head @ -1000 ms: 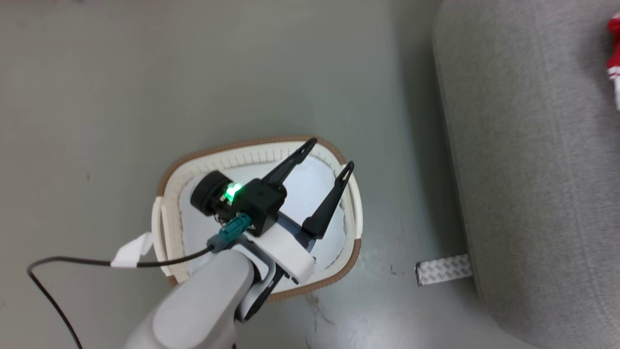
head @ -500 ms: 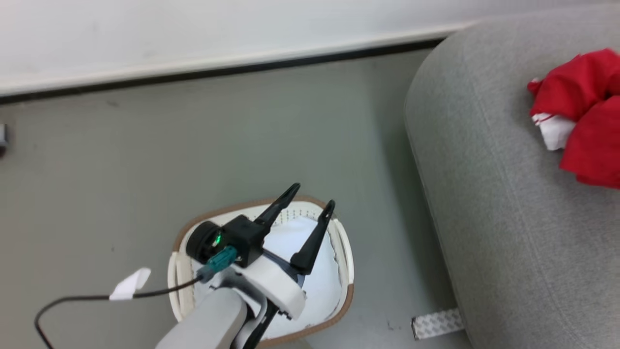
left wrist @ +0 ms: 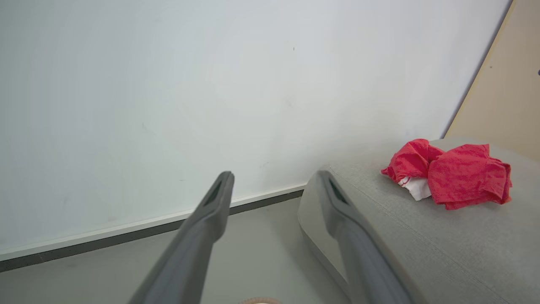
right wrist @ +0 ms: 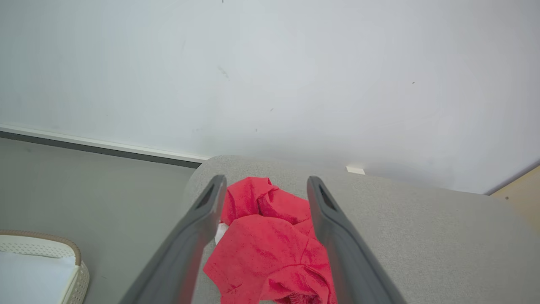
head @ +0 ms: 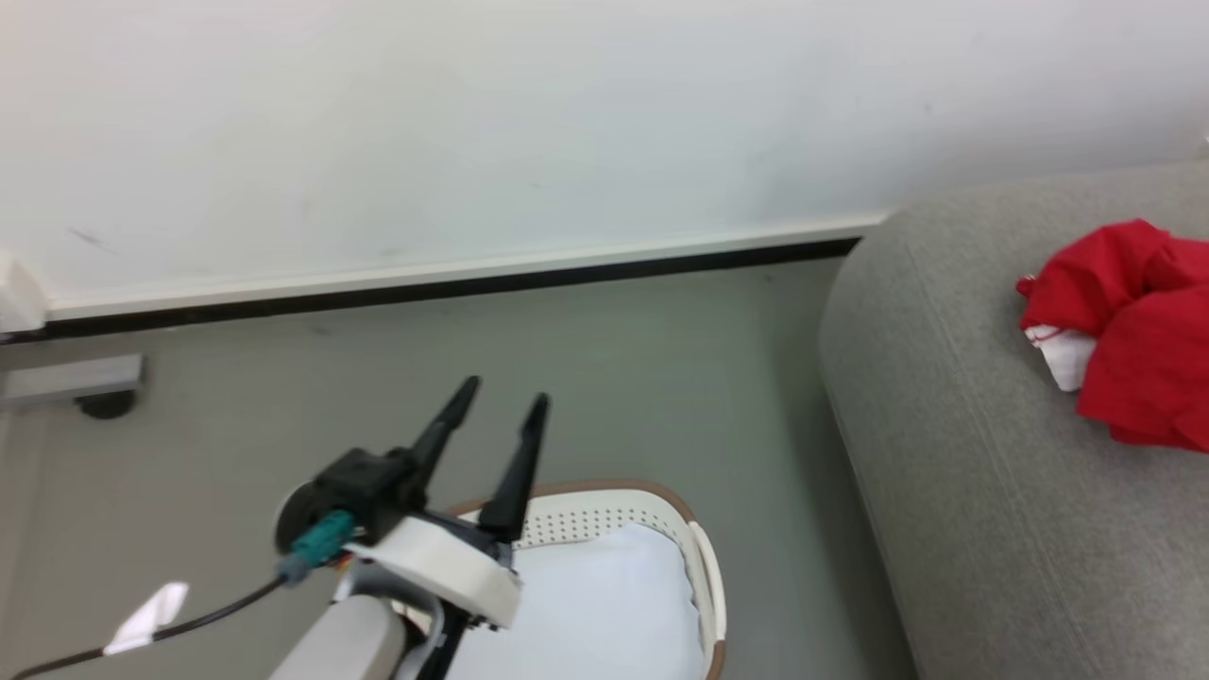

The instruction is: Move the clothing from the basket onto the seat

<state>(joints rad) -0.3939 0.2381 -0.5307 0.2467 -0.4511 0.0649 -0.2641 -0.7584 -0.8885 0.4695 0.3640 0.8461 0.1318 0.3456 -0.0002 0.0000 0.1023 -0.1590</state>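
Note:
The red clothing (head: 1129,331) lies crumpled on the grey seat (head: 963,472) at the right, a white panel showing at its left edge. The same clothing (left wrist: 449,173) rests on the seat (left wrist: 422,236) in the left wrist view. The white basket (head: 704,567) with its tan-brown rim stands on the floor at the bottom, with a pale liner cloth (head: 595,614) inside. My left gripper (head: 503,399) hangs open above the basket's far rim, nothing between its fingers. My right gripper (right wrist: 265,181) is open above the clothing (right wrist: 270,249) on the seat (right wrist: 422,228), apart from it.
A white wall (head: 472,123) with a dark baseboard (head: 453,288) runs behind the basket. A grey bracket with a dark wheel (head: 80,387) sits on the floor at far left. A black cable with a white tag (head: 146,619) trails from my left wrist. A tan panel (left wrist: 506,84) stands beyond the seat.
The head camera has tilted up, bringing the wall and baseboard into view. My left gripper has lifted from inside the basket to above its far rim, fingers still wide open.

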